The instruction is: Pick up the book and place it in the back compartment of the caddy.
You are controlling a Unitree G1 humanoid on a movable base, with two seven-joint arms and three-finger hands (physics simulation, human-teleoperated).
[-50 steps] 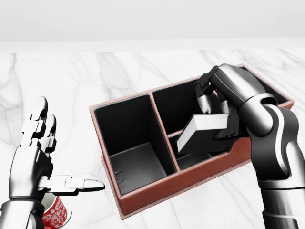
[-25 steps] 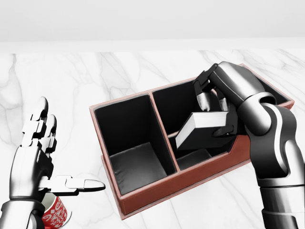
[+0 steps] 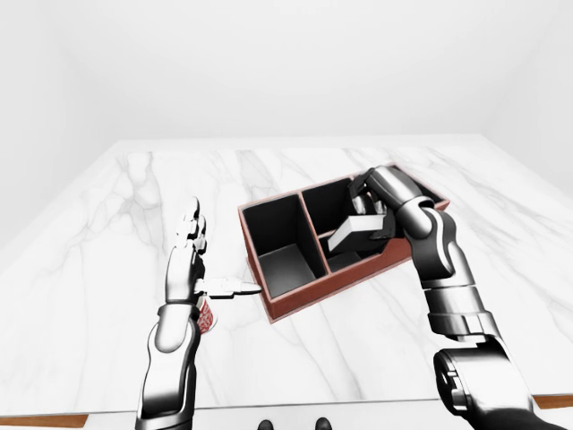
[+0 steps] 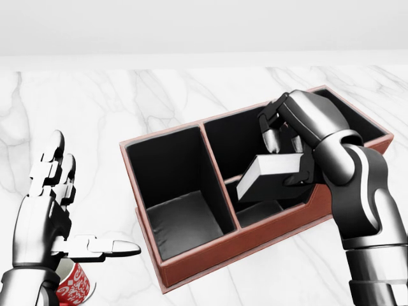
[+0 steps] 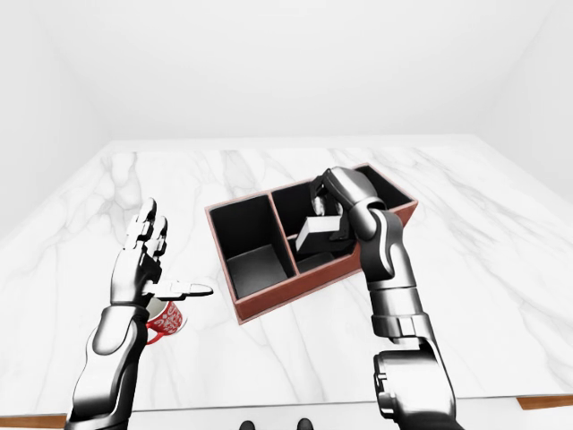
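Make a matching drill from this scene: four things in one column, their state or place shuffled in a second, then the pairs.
1. book
2. left hand
3. cup
4. caddy

A. open, holding nothing
B. red, low in the head view's left corner
C. tilted, held by the right hand
D. reddish walls, dark compartments

Pairs: 1-C, 2-A, 3-B, 4-D

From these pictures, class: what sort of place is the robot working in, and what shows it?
Probably a bare simulated test room, not a real home: a white marble table with plain white walls, and on it only a red caddy, a red cup and a book.
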